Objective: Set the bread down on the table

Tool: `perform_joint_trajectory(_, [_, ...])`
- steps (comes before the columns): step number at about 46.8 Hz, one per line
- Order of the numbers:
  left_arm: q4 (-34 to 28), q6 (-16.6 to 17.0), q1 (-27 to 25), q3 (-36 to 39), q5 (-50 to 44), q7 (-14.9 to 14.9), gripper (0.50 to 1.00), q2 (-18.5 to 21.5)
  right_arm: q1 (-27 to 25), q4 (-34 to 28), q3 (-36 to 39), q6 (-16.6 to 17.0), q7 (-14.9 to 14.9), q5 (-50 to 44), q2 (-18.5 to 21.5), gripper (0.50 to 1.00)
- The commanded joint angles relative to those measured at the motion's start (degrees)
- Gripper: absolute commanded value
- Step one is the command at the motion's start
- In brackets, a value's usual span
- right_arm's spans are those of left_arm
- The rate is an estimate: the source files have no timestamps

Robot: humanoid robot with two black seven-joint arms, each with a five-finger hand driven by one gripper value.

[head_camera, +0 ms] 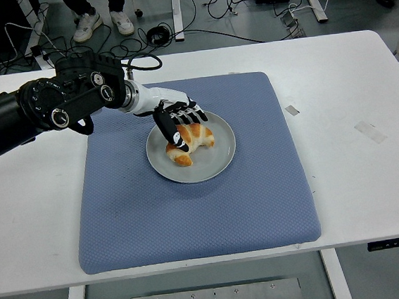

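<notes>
Bread [193, 141]: golden croissant-shaped roll lying on the plate, its left part covered by the fingers, so its full outline cannot be made out.
Plate [218, 163]: round, grey, resting on the mat a little beyond the mat's middle; its far-left rim is hidden under the hand.
Left hand [178, 122]: reaches in from the left and sits over the far-left side of the bread, black-and-white fingers [191, 117] curled down onto the roll. Whether they truly clamp it or only rest on top is hard to tell, since the contact underneath is out of sight.
Left arm [54, 103]: bulky black forearm over the left of the desk, cut off at the picture's left edge.
Mat [192, 221]: blue, square, quilted, lying flat in the middle of the desk.
Desk [357, 169]: white; two small pale tape marks right of the mat.
Floor beyond desk: cables and a person's shoes [102, 22], legs cut off at the top.
</notes>
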Motion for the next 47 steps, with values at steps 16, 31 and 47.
perform_joint_trajectory(16, [0.0,1.2,0.3,-0.1,-0.2,-0.2,0.758,-0.2,0.0,0.0,0.0,0.0,0.0,0.0,0.0,1.000])
perform_joint_trajectory(31, [0.0,1.6,0.6,-0.1,-0.2,-0.3,0.696,0.0,0.0,0.0,0.0,0.0,0.0,0.0,0.0,1.000])
perform_joint_trajectory(47, [0.0,1.9,0.8,-0.1,-0.2,-0.4,0.640,0.1,0.0,-0.1,0.0,0.0,0.0,0.0,0.0,1.000])
